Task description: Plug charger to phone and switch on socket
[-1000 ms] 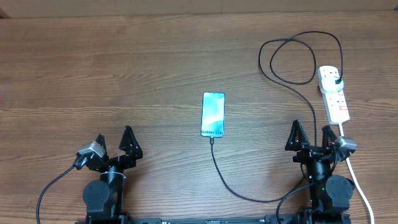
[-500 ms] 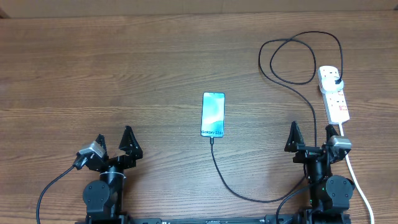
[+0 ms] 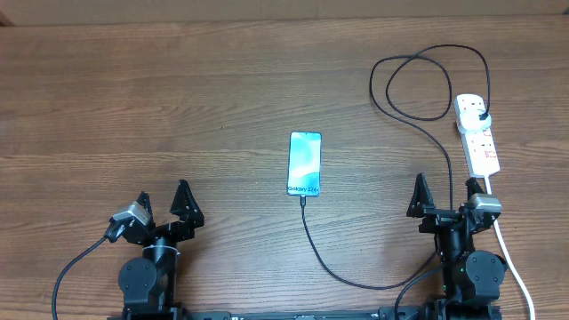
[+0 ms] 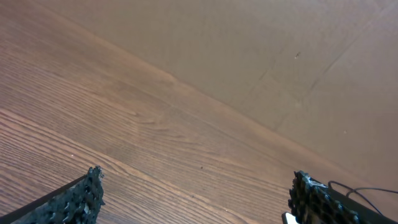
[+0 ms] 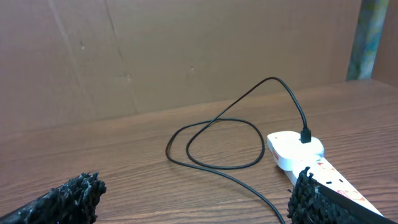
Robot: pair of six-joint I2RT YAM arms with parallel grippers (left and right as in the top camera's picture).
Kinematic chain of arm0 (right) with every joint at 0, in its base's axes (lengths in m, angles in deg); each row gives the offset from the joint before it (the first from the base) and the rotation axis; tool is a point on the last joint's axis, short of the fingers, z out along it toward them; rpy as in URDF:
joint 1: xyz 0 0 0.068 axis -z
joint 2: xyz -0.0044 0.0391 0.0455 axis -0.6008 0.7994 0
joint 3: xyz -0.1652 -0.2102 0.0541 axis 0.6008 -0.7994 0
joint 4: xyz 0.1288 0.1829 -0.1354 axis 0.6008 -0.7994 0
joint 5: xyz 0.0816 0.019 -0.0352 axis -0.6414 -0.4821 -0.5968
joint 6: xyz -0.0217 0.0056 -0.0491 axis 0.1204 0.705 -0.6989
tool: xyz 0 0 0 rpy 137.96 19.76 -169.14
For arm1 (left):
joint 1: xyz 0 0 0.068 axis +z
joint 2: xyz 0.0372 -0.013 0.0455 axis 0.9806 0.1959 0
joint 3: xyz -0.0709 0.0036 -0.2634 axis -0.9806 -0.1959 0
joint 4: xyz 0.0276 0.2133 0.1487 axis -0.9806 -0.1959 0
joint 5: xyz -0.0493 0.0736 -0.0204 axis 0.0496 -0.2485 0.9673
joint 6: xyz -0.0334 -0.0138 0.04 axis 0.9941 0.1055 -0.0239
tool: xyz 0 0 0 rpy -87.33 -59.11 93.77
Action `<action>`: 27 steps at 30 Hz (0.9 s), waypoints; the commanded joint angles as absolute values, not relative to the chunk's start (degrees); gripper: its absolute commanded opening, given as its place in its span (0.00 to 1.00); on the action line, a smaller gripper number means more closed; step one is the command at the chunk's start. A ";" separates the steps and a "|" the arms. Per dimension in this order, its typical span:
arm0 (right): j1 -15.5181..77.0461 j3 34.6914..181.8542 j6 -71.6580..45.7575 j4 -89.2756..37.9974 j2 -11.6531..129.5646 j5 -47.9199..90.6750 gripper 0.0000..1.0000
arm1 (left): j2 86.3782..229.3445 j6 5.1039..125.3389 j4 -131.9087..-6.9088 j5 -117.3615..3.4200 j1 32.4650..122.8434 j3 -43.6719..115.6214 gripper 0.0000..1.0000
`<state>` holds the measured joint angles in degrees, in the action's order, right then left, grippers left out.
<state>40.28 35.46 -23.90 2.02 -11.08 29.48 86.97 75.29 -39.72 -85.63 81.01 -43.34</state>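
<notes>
Black arms (image 3: pixel 149 267), grey wrist cameras (image 3: pixel 132 214), rough black end effector fingers (image 5: pixel 65 202), black cables (image 3: pixel 71 271).

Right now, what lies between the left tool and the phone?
Overhead view: only bare table between the left tool and the phone.

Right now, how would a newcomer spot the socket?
Go to the table's right side, beyond the right claw. The socket is the white strip, black plug in its far end; unlike the thin black charger, it trails a thick white cord.

Overhead straight down; wrist views low over the table (image 4: pixel 155 143), forward-facing; socket (image 3: pixel 477 135) shared overhead and right.
</notes>
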 commanded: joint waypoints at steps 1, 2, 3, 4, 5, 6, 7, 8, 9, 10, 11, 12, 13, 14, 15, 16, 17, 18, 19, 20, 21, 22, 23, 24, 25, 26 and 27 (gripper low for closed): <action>40.44 34.84 -24.34 2.37 -11.65 29.78 1.00 | 86.51 73.47 -39.58 -85.36 81.32 -43.63 1.00; 40.44 34.84 -24.34 2.37 -11.65 29.76 1.00 | 86.51 71.99 -39.58 -85.36 81.32 -43.63 1.00; 40.44 34.84 -24.34 2.37 -11.65 29.78 1.00 | 86.51 67.68 -39.61 -85.34 81.32 -43.63 1.00; 40.44 34.84 -24.34 2.37 -11.65 29.78 1.00 | 86.51 64.84 -39.61 -85.32 81.32 -43.63 0.99; 40.44 34.84 -24.34 2.37 -11.65 29.78 1.00 | 86.51 63.55 -39.58 -85.32 81.32 -43.63 1.00; 40.44 34.84 -24.34 2.37 -11.65 29.78 1.00 | 86.51 62.41 -39.58 -85.47 81.32 -43.63 1.00; 40.44 34.84 -24.34 2.37 -11.65 29.78 1.00 | 86.51 60.97 -39.58 -85.63 81.32 -43.63 1.00; 40.44 34.84 -24.34 2.37 -11.65 29.78 1.00 | 86.51 58.96 -39.58 -85.60 81.32 -43.63 1.00; 40.44 34.84 -24.34 2.37 -11.65 29.78 1.00 | 86.51 56.69 -39.61 -85.60 81.32 -43.63 1.00; 40.44 34.84 -24.34 2.37 -11.65 29.76 1.00 | 86.51 52.34 -39.61 -85.58 81.32 -43.63 0.99; 40.44 34.84 -24.34 2.37 -11.65 29.78 1.00 | 86.51 50.41 -39.61 -85.58 81.32 -43.63 1.00; 40.44 34.84 -24.34 2.37 -11.65 29.78 1.00 | 86.51 48.80 -39.61 -85.58 81.32 -43.63 1.00; 40.44 34.84 -24.34 2.37 -11.65 29.78 1.00 | 86.51 47.70 -39.58 -85.58 81.32 -43.63 1.00; 40.44 34.84 -24.34 2.37 -11.65 29.78 1.00 | 86.51 46.87 -39.61 -85.58 81.32 -43.63 1.00; 40.44 34.84 -24.34 2.37 -11.65 29.78 1.00 | 86.51 46.65 -39.58 -85.58 81.32 -43.63 1.00; 40.44 34.84 -24.34 2.37 -11.65 29.76 1.00 | 86.51 46.70 -39.58 -85.58 81.32 -43.63 1.00; 40.44 34.84 -24.34 2.37 -11.65 29.78 1.00 | 86.51 46.72 -39.58 -85.56 81.32 -43.63 1.00; 40.44 34.84 -24.34 2.37 -11.65 29.78 1.00 | 86.51 46.72 -39.58 -85.56 81.32 -43.63 0.99; 40.44 34.84 -24.34 2.37 -11.65 29.78 1.00 | 86.51 46.72 -39.58 -85.56 81.32 -43.63 0.99; 40.44 34.84 -24.34 2.37 -11.65 29.76 1.00 | 86.51 46.72 -39.58 -85.56 81.32 -43.63 1.00; 40.44 34.84 -24.34 2.37 -11.65 29.78 1.00 | 86.51 46.72 -39.58 -85.56 81.32 -43.63 1.00; 40.44 34.84 -24.34 2.37 -11.65 29.78 1.00 | 86.51 46.72 -39.58 -85.56 81.32 -43.63 1.00; 40.44 34.84 -24.34 2.37 -11.65 29.78 1.00 | 86.51 46.72 -39.58 -85.56 81.32 -43.63 0.99; 40.44 34.84 -24.34 2.37 -11.65 29.78 1.00 | 86.51 46.72 -39.58 -85.56 81.32 -43.63 1.00; 40.44 34.84 -24.34 2.37 -11.65 29.76 1.00 | 86.51 46.72 -39.58 -85.56 81.32 -43.63 1.00; 40.44 34.84 -24.34 2.37 -11.65 29.78 1.00 | 86.51 46.72 -39.58 -85.56 81.32 -43.63 1.00; 40.44 34.84 -24.34 2.37 -11.65 29.78 1.00 | 86.51 46.72 -39.58 -85.56 81.32 -43.63 1.00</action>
